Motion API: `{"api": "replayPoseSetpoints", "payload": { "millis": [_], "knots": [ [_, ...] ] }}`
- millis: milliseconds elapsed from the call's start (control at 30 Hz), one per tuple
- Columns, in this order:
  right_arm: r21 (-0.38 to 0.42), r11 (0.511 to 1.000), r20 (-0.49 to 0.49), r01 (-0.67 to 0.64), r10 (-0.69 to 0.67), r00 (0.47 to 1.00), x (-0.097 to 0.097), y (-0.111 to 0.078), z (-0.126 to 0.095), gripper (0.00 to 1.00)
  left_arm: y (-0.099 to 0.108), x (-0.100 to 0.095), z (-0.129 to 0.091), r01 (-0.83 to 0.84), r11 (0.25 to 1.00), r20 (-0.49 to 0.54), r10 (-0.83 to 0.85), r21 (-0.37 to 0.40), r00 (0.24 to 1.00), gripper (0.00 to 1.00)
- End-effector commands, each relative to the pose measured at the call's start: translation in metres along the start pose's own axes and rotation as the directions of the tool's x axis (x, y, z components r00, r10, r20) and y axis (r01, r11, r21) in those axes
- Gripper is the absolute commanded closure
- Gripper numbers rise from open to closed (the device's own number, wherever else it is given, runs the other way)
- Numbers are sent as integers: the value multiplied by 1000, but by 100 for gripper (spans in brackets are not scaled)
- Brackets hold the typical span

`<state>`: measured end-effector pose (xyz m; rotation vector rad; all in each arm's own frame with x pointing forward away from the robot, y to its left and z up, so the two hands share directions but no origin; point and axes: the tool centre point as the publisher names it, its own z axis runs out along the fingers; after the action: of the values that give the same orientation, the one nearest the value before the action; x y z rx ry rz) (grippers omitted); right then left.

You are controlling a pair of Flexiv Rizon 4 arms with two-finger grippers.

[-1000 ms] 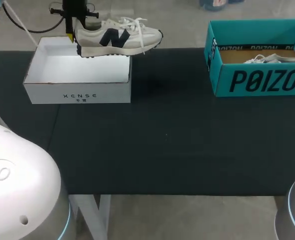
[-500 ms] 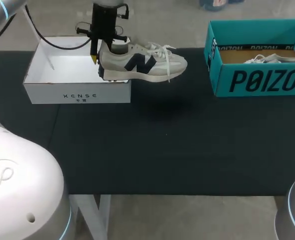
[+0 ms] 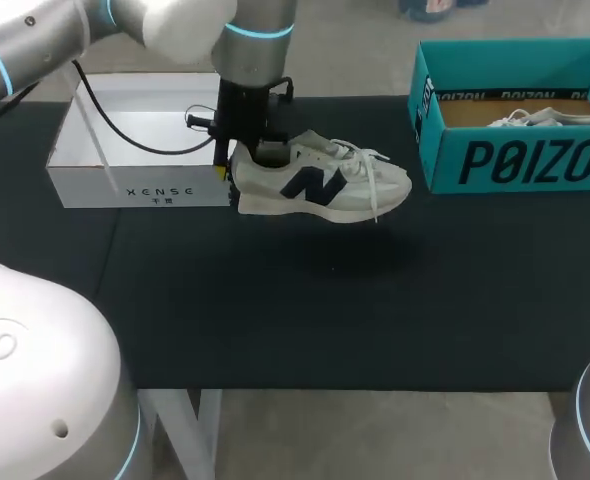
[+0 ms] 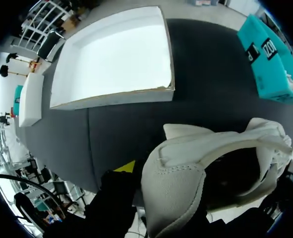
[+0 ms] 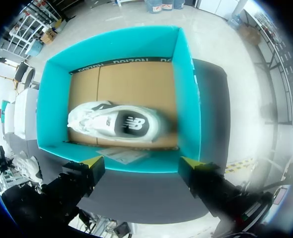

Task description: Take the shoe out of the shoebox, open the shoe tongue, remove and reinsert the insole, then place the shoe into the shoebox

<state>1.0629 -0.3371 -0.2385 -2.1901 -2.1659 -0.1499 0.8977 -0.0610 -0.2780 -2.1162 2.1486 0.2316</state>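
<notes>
The cream shoe (image 3: 320, 185) bears navy marks; white box (image 3: 155, 186), teal box (image 3: 515, 160), black table (image 3: 325, 320).

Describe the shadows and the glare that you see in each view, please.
Head view: the shoe, held by the left gripper, throws a soft shadow on the table below it. Left wrist view: the inside of the white box glares, almost without detail. Right wrist view: the second shoe in the teal box is evenly lit, with no hard shadow.
</notes>
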Motion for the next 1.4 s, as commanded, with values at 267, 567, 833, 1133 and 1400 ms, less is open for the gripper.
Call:
{"api": "replayPoseSetpoints", "payload": {
  "millis": [267, 567, 833, 1133, 1400],
  "knots": [
    [0, 1000, 0, 1, -1, 1000, 0, 1, 0, 0, 20, 28, 42, -28, 972, 12, 26, 234, 1000, 100],
    [0, 1000, 0, 1, -1, 1000, 0, 1, 0, 0, 39, 72, 69, -75, 972, -3, 78, 221, 997, 100],
    [0, 1000, 0, 1, -1, 1000, 0, 1, 0, 0, 52, 91, 79, -58, 973, 12, 57, 224, 998, 100],
    [0, 1000, 0, 1, -1, 1000, 0, 1, 0, 0, 63, 85, 92, 6, 982, 0, -6, 188, 1000, 100],
    [0, 1000, 0, 1, -1, 1000, 0, 1, 0, 0, 61, 88, 102, -6, 988, -18, 9, 153, 1000, 100]
  ]
}}
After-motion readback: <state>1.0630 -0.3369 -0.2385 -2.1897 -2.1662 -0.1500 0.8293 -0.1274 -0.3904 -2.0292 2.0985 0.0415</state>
